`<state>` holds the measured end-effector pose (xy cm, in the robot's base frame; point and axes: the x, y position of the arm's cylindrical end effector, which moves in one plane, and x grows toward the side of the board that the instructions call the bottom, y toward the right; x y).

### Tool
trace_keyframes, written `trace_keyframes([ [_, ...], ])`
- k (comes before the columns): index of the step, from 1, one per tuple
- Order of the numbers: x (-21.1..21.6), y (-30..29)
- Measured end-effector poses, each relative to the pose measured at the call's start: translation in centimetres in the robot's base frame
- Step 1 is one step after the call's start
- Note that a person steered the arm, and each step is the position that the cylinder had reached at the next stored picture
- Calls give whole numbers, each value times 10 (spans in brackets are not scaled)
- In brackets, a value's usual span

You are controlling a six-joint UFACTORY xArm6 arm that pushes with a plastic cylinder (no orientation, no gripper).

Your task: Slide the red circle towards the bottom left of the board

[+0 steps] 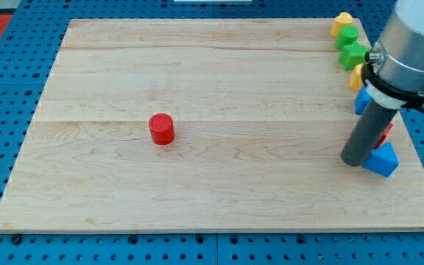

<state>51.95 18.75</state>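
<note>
On the wooden board (219, 73), the red circle (161, 129) stands alone left of centre, a short cylinder upright on its flat end. My tip (352, 160) rests far to the view's right, touching a blue triangle (383, 159). Behind the rod crowd a yellow block (341, 23), green blocks (350, 46) and another blue block (361, 101). No pincer shows.

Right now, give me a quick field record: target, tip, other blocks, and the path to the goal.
target: red circle, left of board centre, alone
tip: my tip at the view's right, far from the red circle, beside a blue block
cluster: yellow block, green blocks, more partly hidden along the right edge
contact: none with target
path to bottom left: no blocks in it
board: wooden board
</note>
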Motion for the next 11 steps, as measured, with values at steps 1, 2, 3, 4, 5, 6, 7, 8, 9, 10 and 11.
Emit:
trace_keyframes([
  [1, -3, -39],
  [2, -27, -80],
  [3, -68, -117],
  [4, -105, -158],
  [5, -122, -214],
  [6, -119, -249],
  [7, -111, -276],
  [8, -104, -303],
  [9, -97, -307],
  [10, -85, -296],
  [11, -63, -284],
])
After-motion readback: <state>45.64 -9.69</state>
